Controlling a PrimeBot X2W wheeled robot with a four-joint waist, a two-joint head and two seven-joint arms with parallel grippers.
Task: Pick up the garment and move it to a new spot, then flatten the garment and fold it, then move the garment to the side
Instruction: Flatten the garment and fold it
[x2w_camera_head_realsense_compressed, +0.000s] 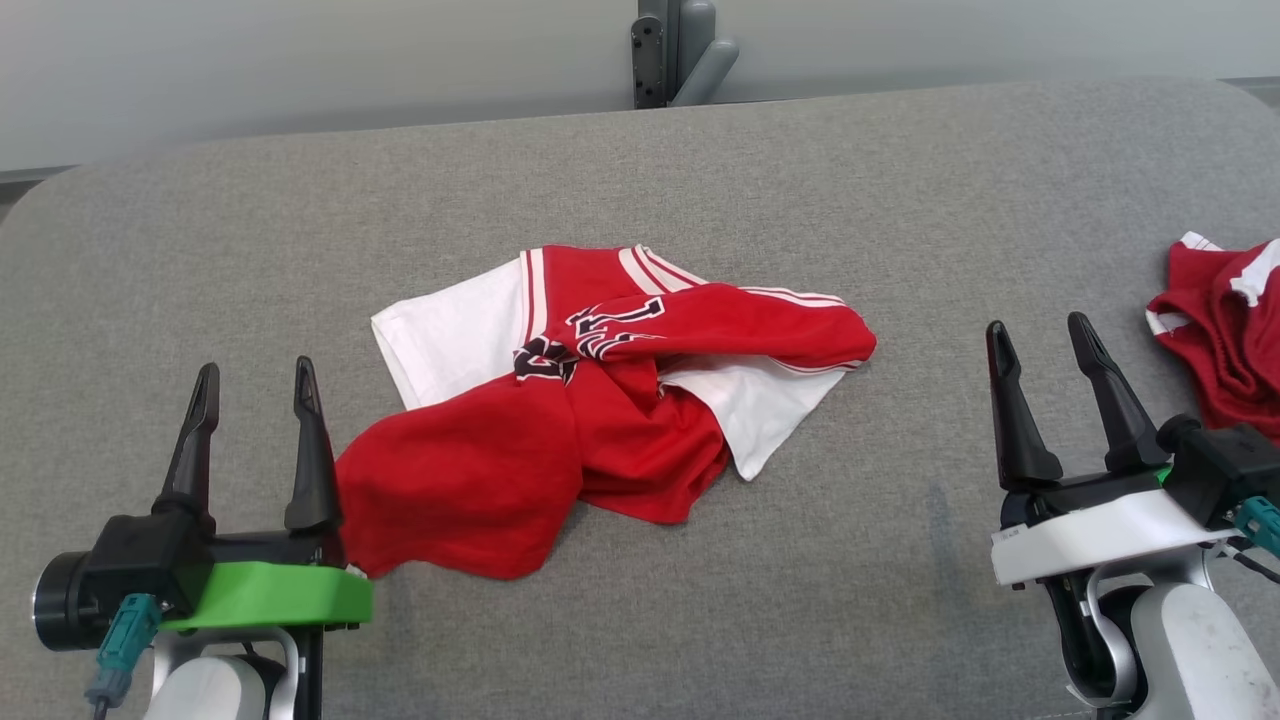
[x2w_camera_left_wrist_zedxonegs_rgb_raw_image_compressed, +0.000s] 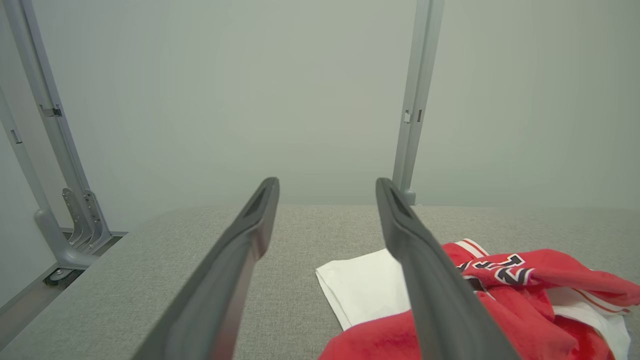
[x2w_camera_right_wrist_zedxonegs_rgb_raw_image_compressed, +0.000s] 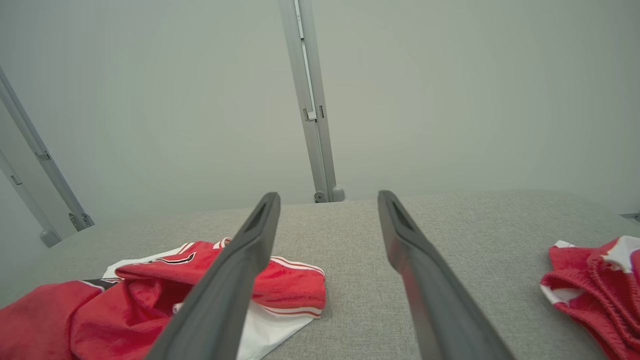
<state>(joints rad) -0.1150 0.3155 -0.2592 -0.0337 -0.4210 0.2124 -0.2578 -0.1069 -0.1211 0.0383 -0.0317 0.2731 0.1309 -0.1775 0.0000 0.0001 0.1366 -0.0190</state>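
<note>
A red and white garment (x2w_camera_head_realsense_compressed: 600, 400) with black lettering lies crumpled in the middle of the grey padded table (x2w_camera_head_realsense_compressed: 700, 170). My left gripper (x2w_camera_head_realsense_compressed: 255, 385) stands open at the lower left, its right finger just beside the garment's red lower-left corner, nothing between its fingers. In the left wrist view the garment (x2w_camera_left_wrist_zedxonegs_rgb_raw_image_compressed: 525, 290) lies at the lower right, partly behind the right finger. My right gripper (x2w_camera_head_realsense_compressed: 1040, 340) stands open at the lower right, apart from the garment. The right wrist view has the garment (x2w_camera_right_wrist_zedxonegs_rgb_raw_image_compressed: 125, 300) at the lower left, partly behind the left finger.
A second red and white garment (x2w_camera_head_realsense_compressed: 1225, 320) lies bunched at the table's right edge, close to my right gripper; it appears as well in the right wrist view (x2w_camera_right_wrist_zedxonegs_rgb_raw_image_compressed: 595, 290). A grey post (x2w_camera_head_realsense_compressed: 680, 50) rises behind the table's far edge. Bare grey surface surrounds the central garment.
</note>
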